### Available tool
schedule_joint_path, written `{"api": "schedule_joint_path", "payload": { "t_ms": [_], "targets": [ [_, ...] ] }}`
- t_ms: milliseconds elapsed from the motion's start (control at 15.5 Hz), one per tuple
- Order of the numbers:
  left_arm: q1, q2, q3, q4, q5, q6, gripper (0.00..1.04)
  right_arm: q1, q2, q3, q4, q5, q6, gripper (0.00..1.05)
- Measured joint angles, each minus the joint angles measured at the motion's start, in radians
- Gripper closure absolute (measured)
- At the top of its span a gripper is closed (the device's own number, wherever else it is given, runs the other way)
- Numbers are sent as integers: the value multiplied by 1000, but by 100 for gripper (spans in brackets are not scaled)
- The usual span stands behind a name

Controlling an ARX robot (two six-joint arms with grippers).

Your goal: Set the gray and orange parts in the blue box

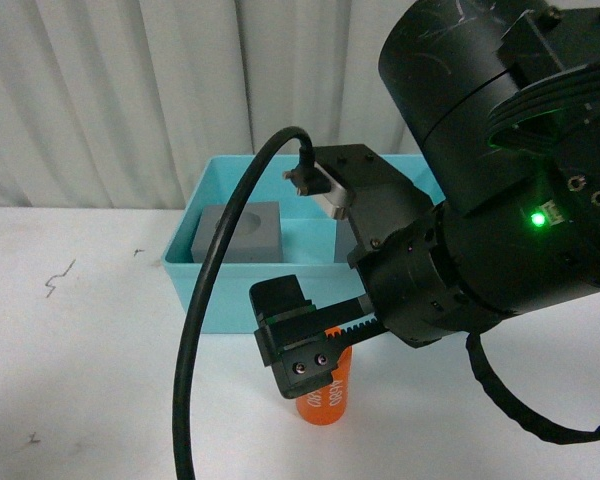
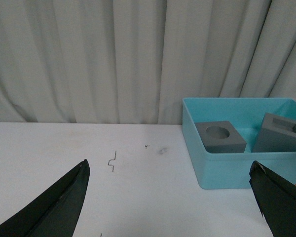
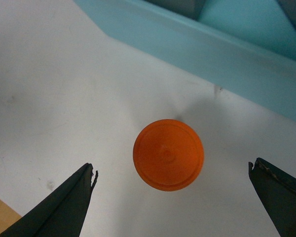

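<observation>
The orange cylinder [image 1: 323,398] stands upright on the white table just in front of the blue box [image 1: 215,300]; from above, its round top [image 3: 168,154] shows. My right gripper [image 3: 171,168] hangs open above it, one finger on each side and neither touching. Both gray cubes lie inside the box [image 2: 227,173]: the one with a round recess [image 2: 221,140] sits flat, and the one with a square recess [image 2: 281,133] is tilted at the far side. My left gripper [image 2: 168,164] is open and holds nothing, held back from the box and facing it and the curtain.
A white curtain [image 1: 110,90] hangs close behind the table and box. A black cable [image 1: 205,330] loops down in front of the right arm. Small pen marks [image 2: 112,161] dot the table [image 2: 89,143]. A tan corner [image 3: 0,219] shows past the table's edge.
</observation>
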Motion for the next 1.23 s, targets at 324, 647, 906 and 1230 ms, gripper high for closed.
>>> {"api": "schedule_joint_path", "payload": {
  "t_ms": [324,647,906,1230],
  "targets": [
    [0,0,0,0,0,0,7,-3,85,35,-1,-11,-32,6],
    [0,0,0,0,0,0,7,-23,121,43,11,-23,-32,15],
    [0,0,0,0,0,0,7,16,56,30,-2,-27,-76,61],
    [0,0,0,0,-1,0,7,31,-69,32,-47,-46,-118,61]
  ]
}}
